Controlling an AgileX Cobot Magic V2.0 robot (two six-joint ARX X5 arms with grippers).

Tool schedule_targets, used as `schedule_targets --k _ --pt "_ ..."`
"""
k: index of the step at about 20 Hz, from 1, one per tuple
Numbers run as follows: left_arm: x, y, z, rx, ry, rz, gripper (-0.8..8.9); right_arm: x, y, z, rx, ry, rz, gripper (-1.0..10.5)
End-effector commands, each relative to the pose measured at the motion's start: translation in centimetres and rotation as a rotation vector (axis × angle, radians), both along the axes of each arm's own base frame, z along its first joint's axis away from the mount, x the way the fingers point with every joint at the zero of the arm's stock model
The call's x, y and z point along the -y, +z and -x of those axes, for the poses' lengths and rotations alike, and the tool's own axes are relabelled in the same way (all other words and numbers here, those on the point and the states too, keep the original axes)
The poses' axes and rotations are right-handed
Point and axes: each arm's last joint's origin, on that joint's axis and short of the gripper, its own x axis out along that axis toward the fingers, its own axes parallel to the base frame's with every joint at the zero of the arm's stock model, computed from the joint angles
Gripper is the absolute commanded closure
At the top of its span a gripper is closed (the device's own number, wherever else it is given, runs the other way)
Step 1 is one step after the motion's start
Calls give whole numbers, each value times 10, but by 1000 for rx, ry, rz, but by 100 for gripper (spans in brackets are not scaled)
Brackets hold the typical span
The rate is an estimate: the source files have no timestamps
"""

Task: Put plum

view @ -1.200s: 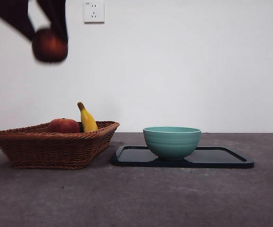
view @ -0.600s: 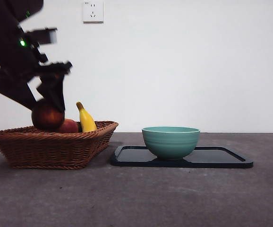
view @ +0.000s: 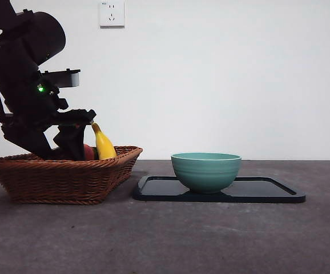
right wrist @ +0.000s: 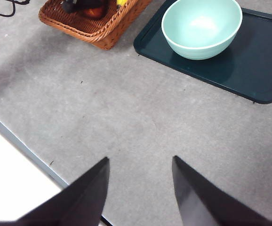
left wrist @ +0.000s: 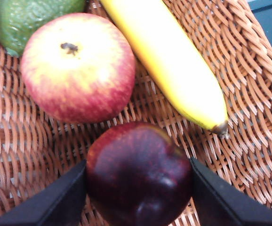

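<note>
The left gripper has its 2 black jaws pressed against either side of the plum, low over the wicker basket. Just beyond the plum lie a red-yellow apple, a banana and part of a green fruit.

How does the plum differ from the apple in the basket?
The plum is dark maroon-purple and glossy; the apple is lighter, red streaked with yellow. The plum sits between the left gripper jaws; the apple lies free beside the banana. Both are round and in the wicker basket.
</note>
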Motion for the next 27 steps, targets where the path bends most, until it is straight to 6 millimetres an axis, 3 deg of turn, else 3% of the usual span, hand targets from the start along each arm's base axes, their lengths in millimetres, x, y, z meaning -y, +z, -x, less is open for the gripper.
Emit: schedule_targets --k 1,5,12,19,27 --pt "2 -3 -3 -5 -12 -7 554 -2 3 -1 12 0 -12 734" --pt "1 -4 -2 -22 -12 -13 382 -2 3 -1 16 0 -13 734" --pt "1 7 0 -22 -4 -5 377 -2 3 -2 22 0 -18 734" --pt "-6 61 25 117 -9 43 378 -2 4 -2 30 0 -23 734" --pt "-18 120 87 148 -196 229 379 -2 5 -3 35 0 -26 734"
